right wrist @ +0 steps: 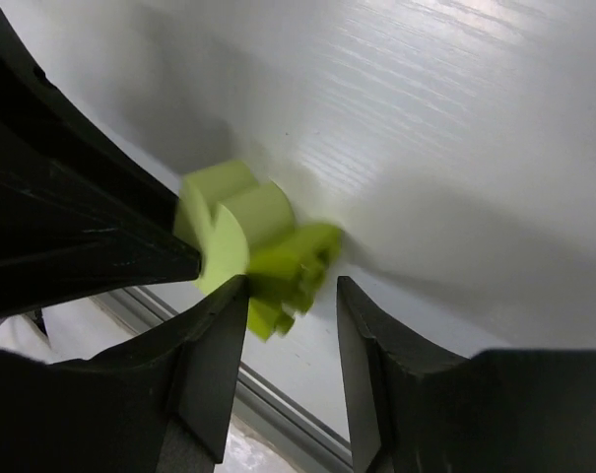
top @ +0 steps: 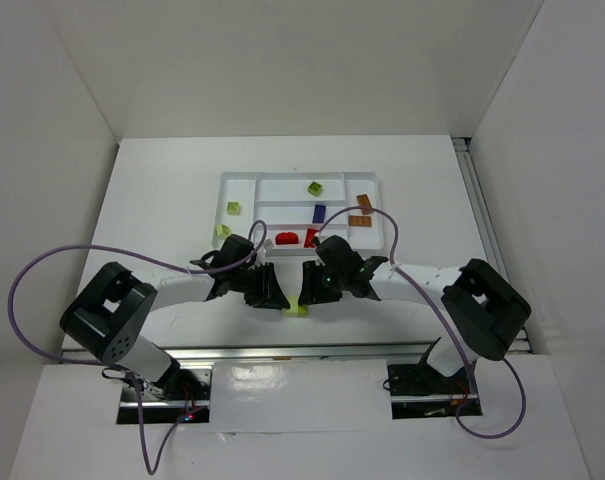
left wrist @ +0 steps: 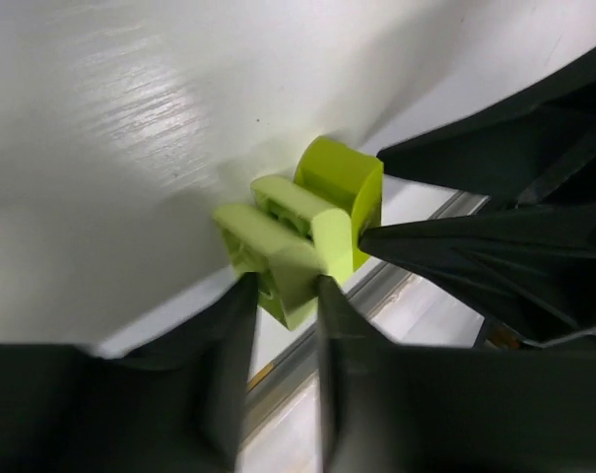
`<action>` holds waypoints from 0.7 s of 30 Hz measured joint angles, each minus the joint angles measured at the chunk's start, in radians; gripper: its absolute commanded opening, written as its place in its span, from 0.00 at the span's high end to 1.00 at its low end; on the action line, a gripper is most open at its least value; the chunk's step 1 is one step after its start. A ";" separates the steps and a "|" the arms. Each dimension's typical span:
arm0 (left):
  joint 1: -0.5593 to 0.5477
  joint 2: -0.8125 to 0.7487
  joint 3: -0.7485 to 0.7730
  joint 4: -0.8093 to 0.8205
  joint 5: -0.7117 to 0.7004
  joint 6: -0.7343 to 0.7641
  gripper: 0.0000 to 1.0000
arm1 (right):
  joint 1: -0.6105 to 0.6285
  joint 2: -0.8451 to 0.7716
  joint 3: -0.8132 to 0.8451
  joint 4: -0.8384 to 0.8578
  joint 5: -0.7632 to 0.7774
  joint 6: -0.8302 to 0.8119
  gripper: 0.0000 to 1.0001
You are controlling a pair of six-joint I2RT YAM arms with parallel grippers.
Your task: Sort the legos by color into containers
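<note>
Lime bricks [top: 297,308], two joined, sit near the table's [top: 162,200] near edge, short of the tray [top: 302,174], between my left gripper [top: 284,303] and right gripper [top: 308,298].

Left wrist: the pair's long axis runs from lower left to upper right. My left fingers [left wrist: 229,365] are clamped on its paler near end.

Right wrist: my right fingers [right wrist: 214,345] straddle the pair with the jaws apart. One pad touches it and there is a gap at the other.
</note>
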 measured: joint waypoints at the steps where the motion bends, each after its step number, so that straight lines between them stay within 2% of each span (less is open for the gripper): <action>1: 0.000 -0.002 0.001 -0.001 0.000 -0.001 0.75 | 0.000 0.002 0.000 0.009 -0.008 0.000 0.54; 3: 0.000 -0.003 0.011 0.000 0.003 -0.002 0.83 | 0.000 0.002 0.000 0.020 -0.014 -0.003 0.60; 4: 0.000 -0.002 0.014 -0.002 0.003 0.001 0.91 | 0.000 0.002 0.000 0.024 -0.015 -0.002 0.65; 7: 0.003 -0.002 0.020 -0.013 0.013 -0.005 0.99 | -0.012 -0.001 0.000 0.028 -0.013 0.000 0.67; 21: 0.003 0.000 0.042 -0.049 -0.016 -0.005 1.00 | -0.012 -0.025 -0.020 0.041 0.048 0.010 0.69</action>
